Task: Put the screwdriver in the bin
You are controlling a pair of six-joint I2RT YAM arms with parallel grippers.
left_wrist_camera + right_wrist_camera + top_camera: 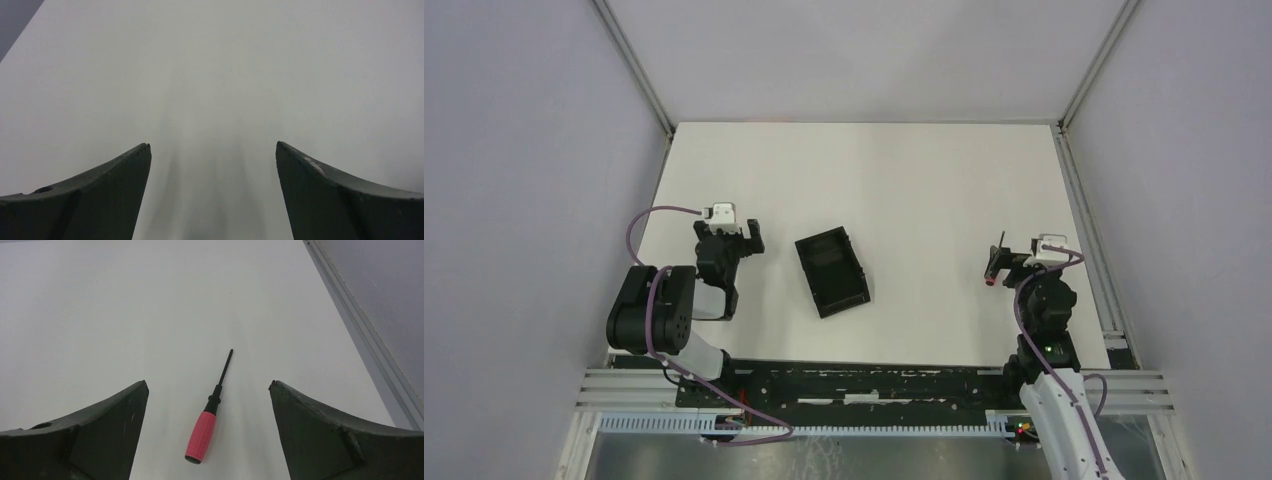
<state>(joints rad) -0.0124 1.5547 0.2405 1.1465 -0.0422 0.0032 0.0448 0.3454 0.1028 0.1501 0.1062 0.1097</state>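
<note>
The screwdriver (202,436), with a short red handle and a thin dark shaft, lies on the white table between my right gripper's open fingers, handle toward me and tip pointing away. In the top view it shows at the table's right side (993,276). My right gripper (208,385) hangs above it, open and empty, also visible in the top view (1014,263). The bin (832,272), a small black low-walled tray, sits empty near the table's middle. My left gripper (742,240) is open and empty to the left of the bin; its wrist view (213,145) shows only bare table.
A metal rail (360,330) runs along the table's right edge, close to the right of the screwdriver, and also shows in the top view (1084,230). Grey enclosure walls stand on the left, right and far sides.
</note>
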